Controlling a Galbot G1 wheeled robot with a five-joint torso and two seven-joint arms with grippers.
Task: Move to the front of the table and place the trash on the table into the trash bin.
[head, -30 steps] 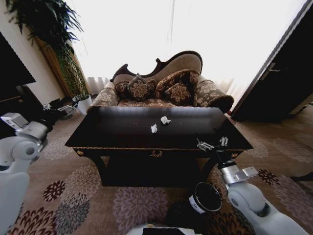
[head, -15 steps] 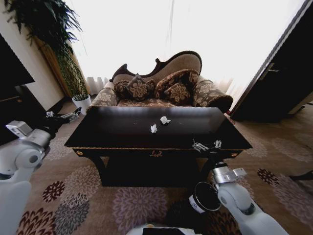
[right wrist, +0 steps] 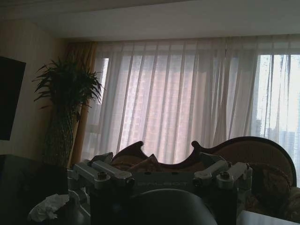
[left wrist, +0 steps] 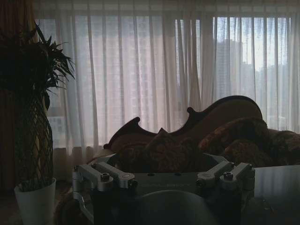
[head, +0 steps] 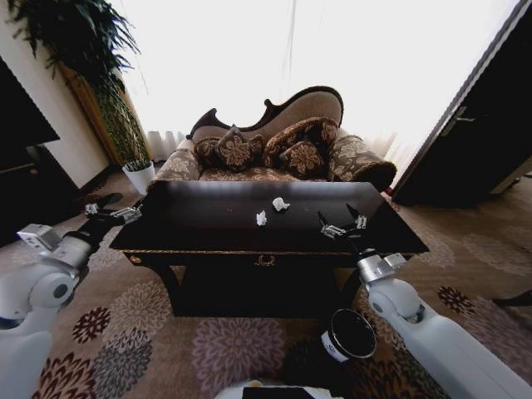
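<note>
Head view: right hand [head: 342, 224], fingers spread, hovers over the table [head: 208, 229] near two paper balls [head: 271, 211]. Left hand [head: 112, 214], spread, hangs beside the table's left edge.

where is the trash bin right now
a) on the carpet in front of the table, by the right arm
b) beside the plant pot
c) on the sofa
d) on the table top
a: the trash bin stands on the carpet below the table's front edge, beside the right arm.
</note>
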